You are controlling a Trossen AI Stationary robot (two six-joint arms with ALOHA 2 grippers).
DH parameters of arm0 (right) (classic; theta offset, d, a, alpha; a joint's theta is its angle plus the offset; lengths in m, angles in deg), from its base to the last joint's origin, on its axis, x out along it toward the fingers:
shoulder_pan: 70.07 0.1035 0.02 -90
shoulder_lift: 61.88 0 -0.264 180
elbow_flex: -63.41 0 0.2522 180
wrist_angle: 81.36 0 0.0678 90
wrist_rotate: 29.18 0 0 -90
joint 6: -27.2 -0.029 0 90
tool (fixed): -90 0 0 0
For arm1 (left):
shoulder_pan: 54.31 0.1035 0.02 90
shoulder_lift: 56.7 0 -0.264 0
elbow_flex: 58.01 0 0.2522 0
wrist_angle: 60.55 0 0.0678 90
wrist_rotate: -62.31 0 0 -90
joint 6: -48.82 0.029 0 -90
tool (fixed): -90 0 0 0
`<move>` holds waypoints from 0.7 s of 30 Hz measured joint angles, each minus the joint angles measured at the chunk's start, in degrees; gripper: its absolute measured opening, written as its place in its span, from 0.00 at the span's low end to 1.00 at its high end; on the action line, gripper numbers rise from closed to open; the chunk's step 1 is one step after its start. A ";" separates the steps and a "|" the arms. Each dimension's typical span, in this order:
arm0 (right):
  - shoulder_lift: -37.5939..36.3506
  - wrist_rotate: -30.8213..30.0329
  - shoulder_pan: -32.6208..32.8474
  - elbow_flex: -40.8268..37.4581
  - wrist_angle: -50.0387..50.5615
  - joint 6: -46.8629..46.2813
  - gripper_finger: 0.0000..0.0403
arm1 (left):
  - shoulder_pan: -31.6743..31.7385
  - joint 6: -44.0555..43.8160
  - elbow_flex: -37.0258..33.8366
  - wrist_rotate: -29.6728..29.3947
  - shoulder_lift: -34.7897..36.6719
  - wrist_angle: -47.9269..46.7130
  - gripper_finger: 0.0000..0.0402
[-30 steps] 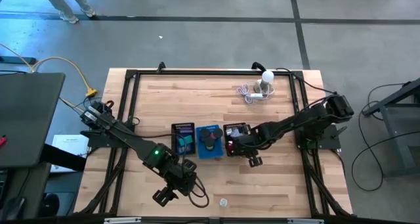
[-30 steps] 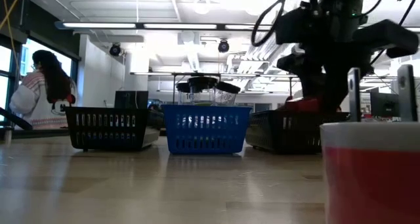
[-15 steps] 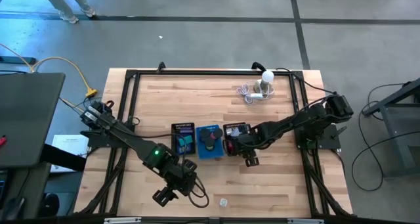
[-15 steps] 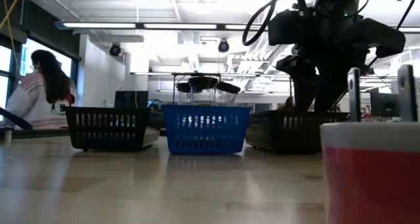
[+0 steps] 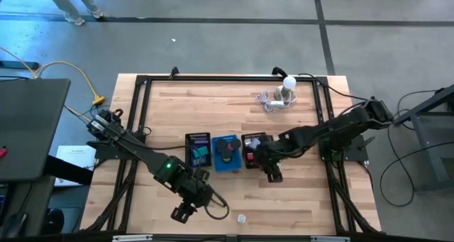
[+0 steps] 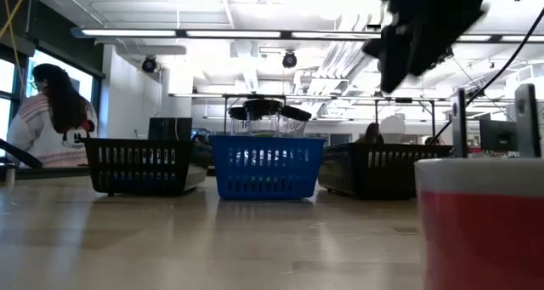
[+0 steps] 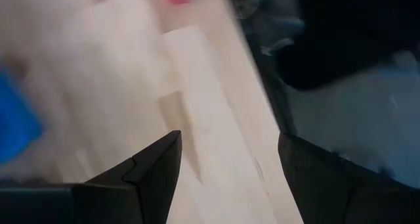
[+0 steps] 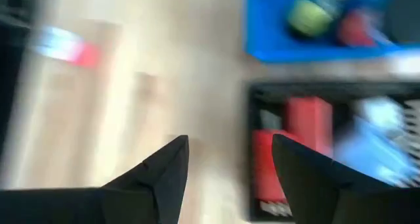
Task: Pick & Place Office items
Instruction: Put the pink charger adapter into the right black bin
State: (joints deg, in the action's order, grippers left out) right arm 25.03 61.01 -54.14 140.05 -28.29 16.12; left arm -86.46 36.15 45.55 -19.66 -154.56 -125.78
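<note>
Office items (image 5: 228,152) fill three trays at the frame's centre. Right end effector (image 5: 273,175) hovers open just right of them; left end effector (image 5: 183,212), open and empty, sits lower left over bare tabletop (image 5: 298,199).

Blue tray (image 5: 225,154) between two black mesh trays (image 5: 198,151); red blocks (image 8: 292,148).

A pale wooden table (image 5: 213,100) fills the frame's centre. Three trays sit in a row at mid-table — black mesh (image 5: 198,151), blue (image 5: 226,153), black mesh (image 5: 254,149). Upper right lies a white bulb with coiled cable (image 5: 281,94); near the bottom edge, a small pale object (image 5: 241,218).
</note>
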 joint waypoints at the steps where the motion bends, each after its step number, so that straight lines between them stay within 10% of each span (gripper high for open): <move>1: -0.66 2.16 0.66 0.19 -1.14 -0.17 0.51 | -0.27 -3.48 0.00 -1.89 0.00 -0.26 0.61; 10: -1.55 11.26 7.71 0.19 -12.35 -1.40 0.51 | -9.81 -22.57 0.02 -22.05 0.00 -11.17 0.61; 21: 0.73 -0.09 16.92 0.11 -33.29 1.64 0.51 | -20.94 -22.06 0.02 -35.16 0.15 -14.67 0.61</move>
State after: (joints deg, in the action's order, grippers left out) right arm 25.77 60.92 -37.23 140.16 -61.58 17.77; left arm -107.40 14.09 45.57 -54.83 -154.42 -140.45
